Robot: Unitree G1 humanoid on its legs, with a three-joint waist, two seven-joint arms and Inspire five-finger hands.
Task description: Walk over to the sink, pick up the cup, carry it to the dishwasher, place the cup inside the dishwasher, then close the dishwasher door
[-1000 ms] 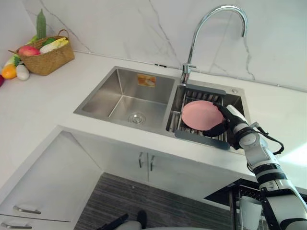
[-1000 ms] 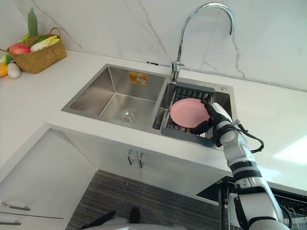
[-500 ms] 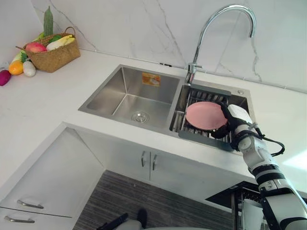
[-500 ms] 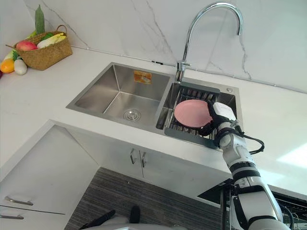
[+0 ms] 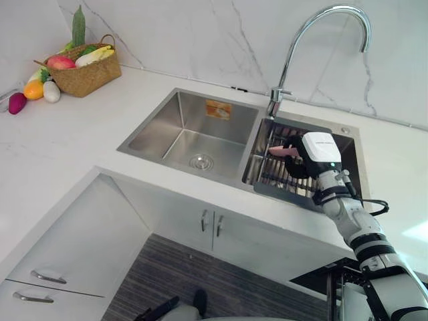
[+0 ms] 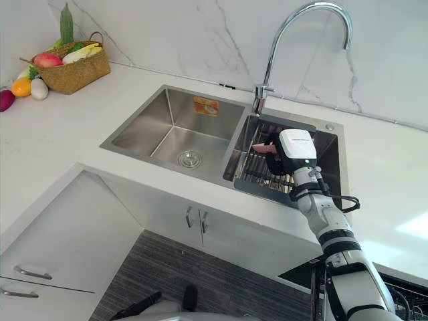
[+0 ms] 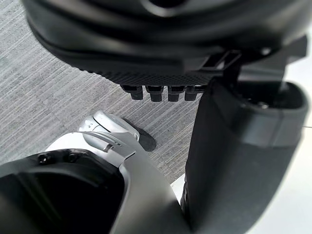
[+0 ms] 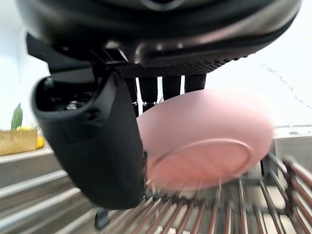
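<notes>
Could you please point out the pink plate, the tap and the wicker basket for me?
pink plate [image 8: 209, 141], right wrist view, on its underside.
tap [image 5: 275, 105], left eye view, on its base.
wicker basket [image 5: 87, 79], left eye view, on its woven side.

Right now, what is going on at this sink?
The robot's right hand pinches a round pink dish over the metal wire rack in the right basin of the steel double sink; whether the two touch is unclear. Its left hand hangs above the grey floor.
</notes>
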